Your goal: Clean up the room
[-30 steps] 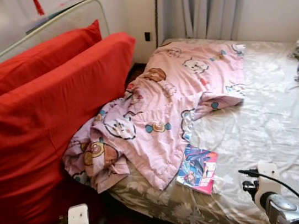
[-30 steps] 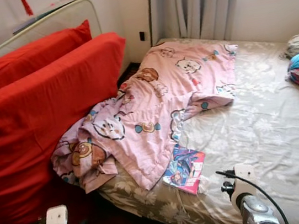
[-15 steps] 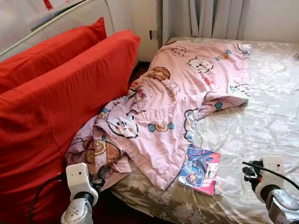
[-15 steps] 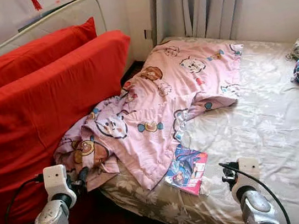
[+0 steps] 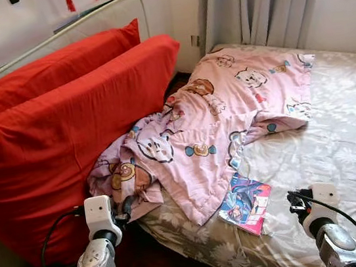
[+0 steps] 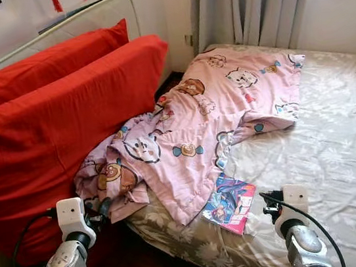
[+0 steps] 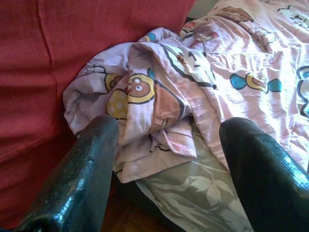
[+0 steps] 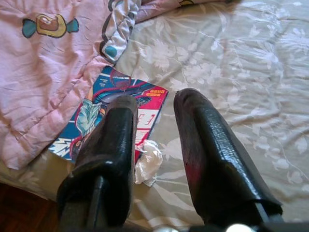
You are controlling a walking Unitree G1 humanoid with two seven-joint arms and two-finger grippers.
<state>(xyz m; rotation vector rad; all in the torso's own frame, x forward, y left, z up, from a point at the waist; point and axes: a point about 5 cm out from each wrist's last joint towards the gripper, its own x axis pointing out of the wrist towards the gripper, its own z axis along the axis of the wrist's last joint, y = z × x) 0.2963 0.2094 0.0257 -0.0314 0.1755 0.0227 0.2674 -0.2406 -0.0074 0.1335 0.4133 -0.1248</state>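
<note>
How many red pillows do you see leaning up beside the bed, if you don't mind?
2. The front red pillow stands against the bed's side, touching the pink blanket; the back red pillow stands behind it, against the white frame. More could be hidden behind.

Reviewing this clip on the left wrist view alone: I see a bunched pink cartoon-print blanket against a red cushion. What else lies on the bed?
Observer: A colourful glossy magazine lies near the bed's edge, partly under the pink cartoon-print blanket.
Operator: Anything beside it?
Observer: Yes, a small crumpled white tissue touching the magazine's corner, on the grey floral bedsheet.
Operator: Where is the right arm?
Observer: The right pincer hovers open over that magazine and tissue, holding nothing.
Operator: And the left?
Observer: The left pincer is open, pointed at the blanket's bunched end beside the large red cushion.
</note>
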